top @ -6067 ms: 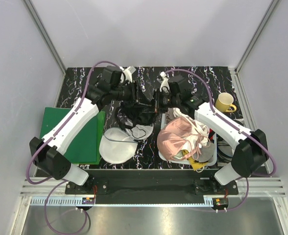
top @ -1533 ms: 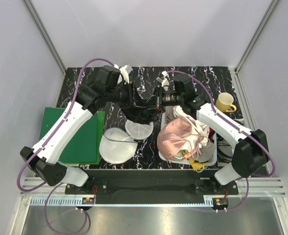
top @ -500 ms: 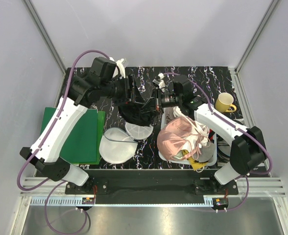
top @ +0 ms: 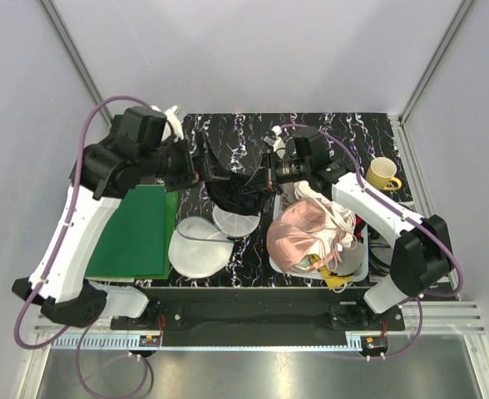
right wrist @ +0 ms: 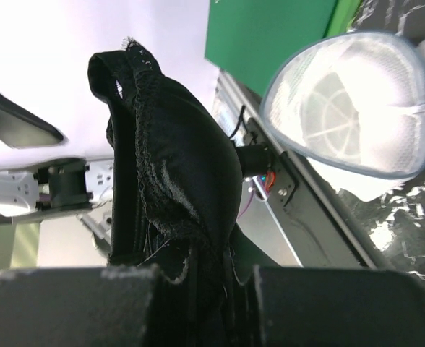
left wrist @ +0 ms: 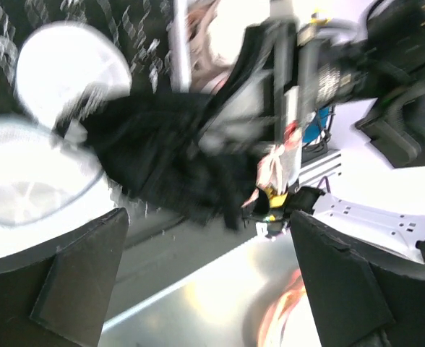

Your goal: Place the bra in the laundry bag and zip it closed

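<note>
The black bra (top: 234,194) hangs in the air above the back of the table, pinched at its top by my right gripper (top: 262,176), which is shut on it. In the right wrist view the bra (right wrist: 176,181) extends up the picture from between the fingers (right wrist: 68,311). My left gripper (top: 215,169) is open, just left of the bra and apart from it. Between its wide fingers (left wrist: 68,282) there is nothing, and the bra (left wrist: 162,152) is blurred beyond them. The round white mesh laundry bag (top: 196,247) lies open below the bra, its flap (top: 235,221) turned up.
A green board (top: 136,233) lies left of the bag. On the right, a white basket (top: 361,249) holds a shiny pink garment (top: 298,234) and white cloth. A yellow mug (top: 382,174) stands at the far right.
My left gripper opened, let go of the bra and drew back to the left. The right gripper keeps hold of the bra, which now hangs from it alone.
</note>
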